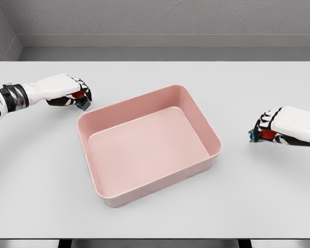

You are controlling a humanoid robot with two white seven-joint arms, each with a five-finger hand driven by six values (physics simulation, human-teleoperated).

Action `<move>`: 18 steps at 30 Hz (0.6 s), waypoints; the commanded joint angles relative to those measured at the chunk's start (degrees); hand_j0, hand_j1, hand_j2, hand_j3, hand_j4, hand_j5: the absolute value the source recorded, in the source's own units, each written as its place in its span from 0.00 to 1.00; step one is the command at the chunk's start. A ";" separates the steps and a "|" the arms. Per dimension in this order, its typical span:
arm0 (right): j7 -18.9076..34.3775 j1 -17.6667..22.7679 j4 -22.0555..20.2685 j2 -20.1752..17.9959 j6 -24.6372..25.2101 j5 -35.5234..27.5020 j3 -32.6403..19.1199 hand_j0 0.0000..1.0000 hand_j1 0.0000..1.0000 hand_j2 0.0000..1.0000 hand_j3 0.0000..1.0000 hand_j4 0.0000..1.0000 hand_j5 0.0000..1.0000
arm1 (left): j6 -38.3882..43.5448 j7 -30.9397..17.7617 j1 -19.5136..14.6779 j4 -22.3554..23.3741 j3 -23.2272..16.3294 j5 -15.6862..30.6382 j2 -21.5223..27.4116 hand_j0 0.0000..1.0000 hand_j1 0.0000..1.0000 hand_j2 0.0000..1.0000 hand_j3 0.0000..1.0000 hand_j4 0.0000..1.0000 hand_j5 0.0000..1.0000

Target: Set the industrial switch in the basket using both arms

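Two switches are present, each showing only as a red part with a teal edge inside a hand. One switch [80, 96] sits near the table's left edge, toward the far side, enclosed by the curled fingers of the left hand [67, 89]. The other switch [267, 135] sits near the right edge, about midway front to back, enclosed by the curled fingers of the right hand [279, 126]. Both hands are closed on their switches and are low over the table [155, 219]; contact with the surface cannot be confirmed.

The basket [199, 111], a pink rectangular tray with rounded corners, stands at the table's centre, turned slightly askew to the edges. The left hand is just beside its far-left corner; the right hand is apart from its right wall. Neither switch is inside the basket.
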 commanded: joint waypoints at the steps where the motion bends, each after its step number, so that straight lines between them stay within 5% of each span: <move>1: 0.00 0.00 -1.01 -0.12 0.04 -0.54 -1.69 0.43 0.43 0.43 0.43 0.43 0.43 | 0.06 0.00 0.00 0.03 0.19 0.28 0.03 0.47 0.47 0.47 0.47 0.47 0.47; 18: 0.09 -3.51 -4.79 3.83 0.04 -1.77 -3.10 0.43 0.43 0.43 0.43 0.43 0.43 | 0.06 -0.88 -2.90 -1.11 0.71 3.88 0.12 0.49 0.49 0.49 0.49 0.49 0.49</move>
